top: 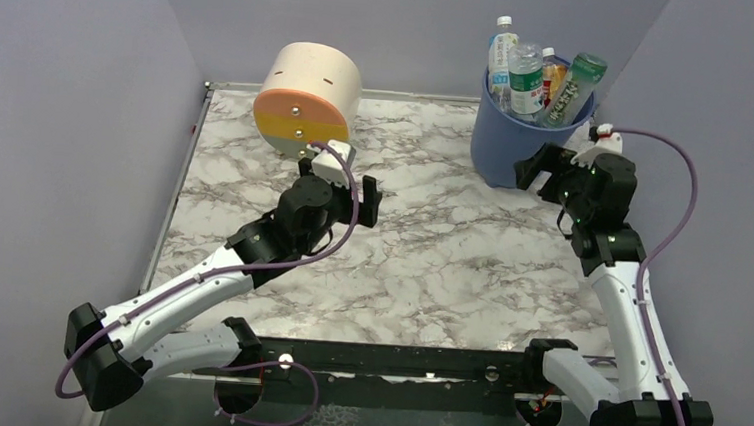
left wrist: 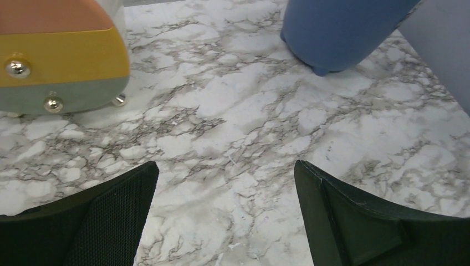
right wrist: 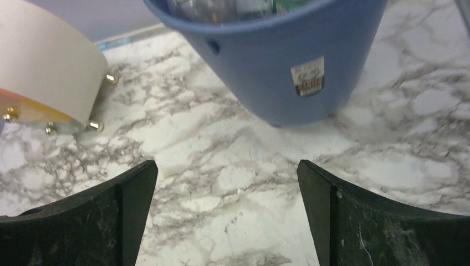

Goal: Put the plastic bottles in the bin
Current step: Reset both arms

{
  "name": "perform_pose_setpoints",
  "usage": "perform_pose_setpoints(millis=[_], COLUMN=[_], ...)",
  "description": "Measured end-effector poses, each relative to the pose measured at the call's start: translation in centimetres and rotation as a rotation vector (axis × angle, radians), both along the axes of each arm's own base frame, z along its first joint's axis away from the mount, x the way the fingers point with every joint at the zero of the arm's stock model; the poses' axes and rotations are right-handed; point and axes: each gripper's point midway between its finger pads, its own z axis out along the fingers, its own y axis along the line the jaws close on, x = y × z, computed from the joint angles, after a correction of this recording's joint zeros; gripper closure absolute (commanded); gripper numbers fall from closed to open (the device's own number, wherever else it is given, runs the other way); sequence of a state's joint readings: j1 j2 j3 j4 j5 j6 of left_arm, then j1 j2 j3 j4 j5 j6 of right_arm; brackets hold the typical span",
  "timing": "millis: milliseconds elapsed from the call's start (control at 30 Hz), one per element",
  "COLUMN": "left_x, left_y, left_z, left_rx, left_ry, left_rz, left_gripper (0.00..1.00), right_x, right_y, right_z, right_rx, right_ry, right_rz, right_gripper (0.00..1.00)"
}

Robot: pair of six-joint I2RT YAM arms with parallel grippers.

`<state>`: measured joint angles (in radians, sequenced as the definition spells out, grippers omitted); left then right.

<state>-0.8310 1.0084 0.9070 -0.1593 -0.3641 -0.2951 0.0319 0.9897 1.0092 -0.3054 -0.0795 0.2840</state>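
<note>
The blue bin (top: 508, 142) stands at the back right of the marble table, with several plastic bottles (top: 528, 78) sticking up out of it. In the right wrist view the bin (right wrist: 277, 66) shows its white label, with bottles (right wrist: 233, 6) just visible inside. The left wrist view catches the bin's base (left wrist: 338, 33). My right gripper (top: 541, 169) hovers just in front of the bin, open and holding nothing; its fingers (right wrist: 388, 221) frame bare marble. My left gripper (top: 350, 186) is open over the table's middle, below the cylinder, also with nothing between its fingers (left wrist: 83, 221).
A cream, orange and yellow cylinder (top: 309, 98) lies on its side at the back left; it also shows in the left wrist view (left wrist: 61, 55) and the right wrist view (right wrist: 44, 72). Purple walls close in the table on three sides.
</note>
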Motion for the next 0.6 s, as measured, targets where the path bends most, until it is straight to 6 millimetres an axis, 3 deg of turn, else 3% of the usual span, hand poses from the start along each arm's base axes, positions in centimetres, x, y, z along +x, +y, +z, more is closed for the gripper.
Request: perform_pose_setpoints(millis=[233,433,600], left_x=[1.9,5.1,5.8], left_y=[3.7,10.1,12.6], left_z=[-4.2,-8.9,-11.7], left_rx=[0.082,0.136,0.215], left_ry=[-0.052,-0.029,-0.067], left_rz=[0.117,0.297,0.323], left_gripper=[0.01,0.01,0.01], right_x=[-1.8,-3.3,-3.7], right_y=[0.5,0.3,-0.7], right_z=[-9.0,-16.2,-19.1], right_rx=[0.036,0.029,-0.011], right_ry=[0.092,0.136,0.116], right_rz=[0.010,0.005,-0.036], right_gripper=[0.00,0.00,0.00])
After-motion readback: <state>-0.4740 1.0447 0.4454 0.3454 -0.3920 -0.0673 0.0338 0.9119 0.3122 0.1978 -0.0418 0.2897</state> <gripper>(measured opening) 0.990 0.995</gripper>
